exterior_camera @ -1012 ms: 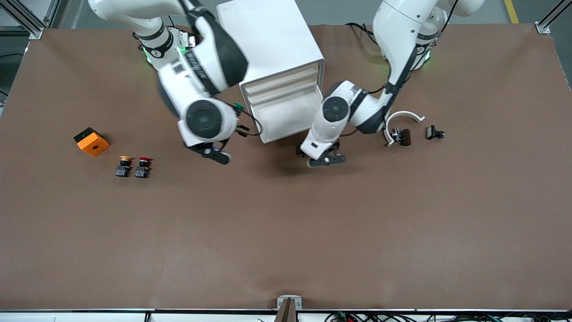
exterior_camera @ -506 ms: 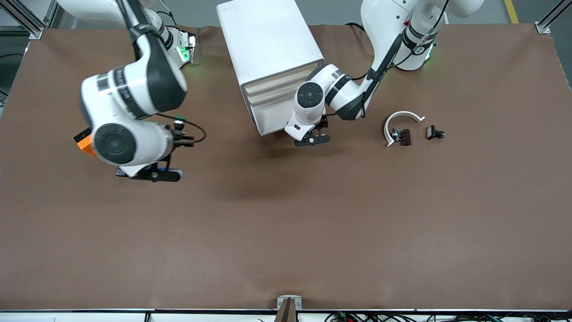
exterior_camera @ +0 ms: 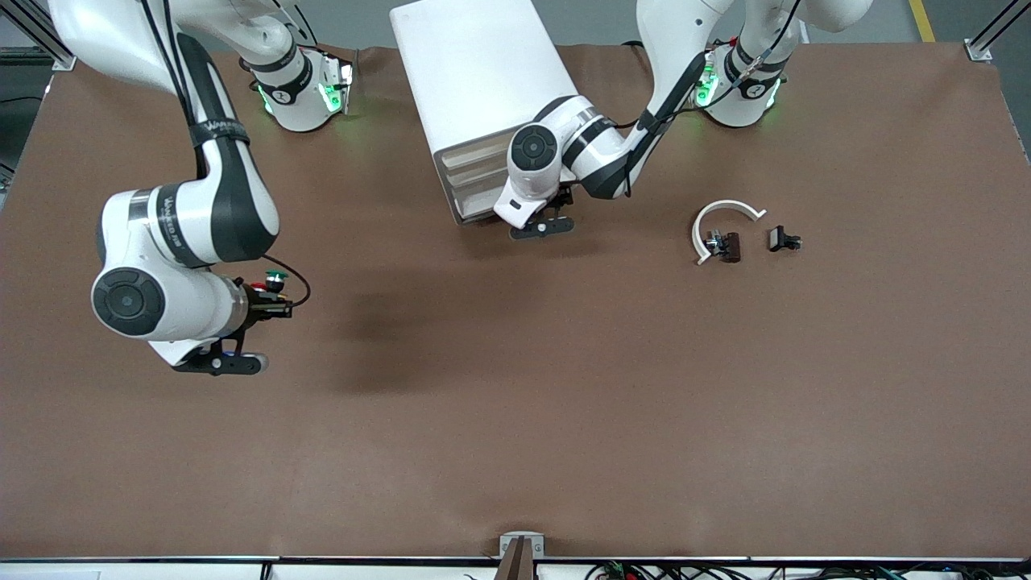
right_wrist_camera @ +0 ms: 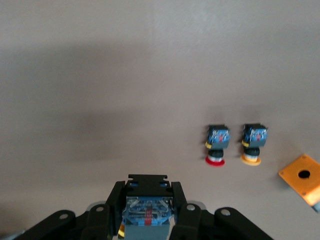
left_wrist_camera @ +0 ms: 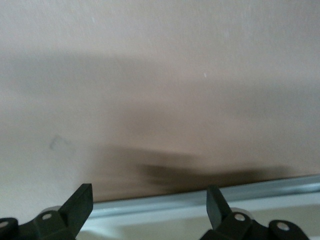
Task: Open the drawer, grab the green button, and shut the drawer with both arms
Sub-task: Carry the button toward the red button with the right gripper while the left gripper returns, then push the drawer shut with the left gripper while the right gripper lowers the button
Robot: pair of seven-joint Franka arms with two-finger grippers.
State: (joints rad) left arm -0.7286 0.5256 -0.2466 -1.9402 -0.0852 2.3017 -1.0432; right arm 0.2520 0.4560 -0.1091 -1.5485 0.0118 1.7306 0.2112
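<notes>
In the right wrist view my right gripper [right_wrist_camera: 148, 212] is shut on the button [right_wrist_camera: 147, 210]. Only the button's black-and-blue body shows between the fingers; its cap is hidden. In the front view the right gripper [exterior_camera: 221, 362] hangs over the table toward the right arm's end. The white drawer cabinet [exterior_camera: 483, 72] stands between the arms' bases. Its bottom drawer [exterior_camera: 474, 211] is pushed almost flush with the front. My left gripper [exterior_camera: 541, 228] is open right in front of that drawer. Its fingertips [left_wrist_camera: 82, 202] straddle a white edge.
A red-capped button [right_wrist_camera: 216, 145] and a yellow-capped button [right_wrist_camera: 252, 145] stand side by side on the table, with an orange box [right_wrist_camera: 302, 177] beside them. A white curved piece [exterior_camera: 725, 213] and two small black parts [exterior_camera: 783, 238] lie toward the left arm's end.
My right arm swung from the open drawer toward its own end of the table, carrying the button. My left gripper moved toward the cabinet and the drawer slid in.
</notes>
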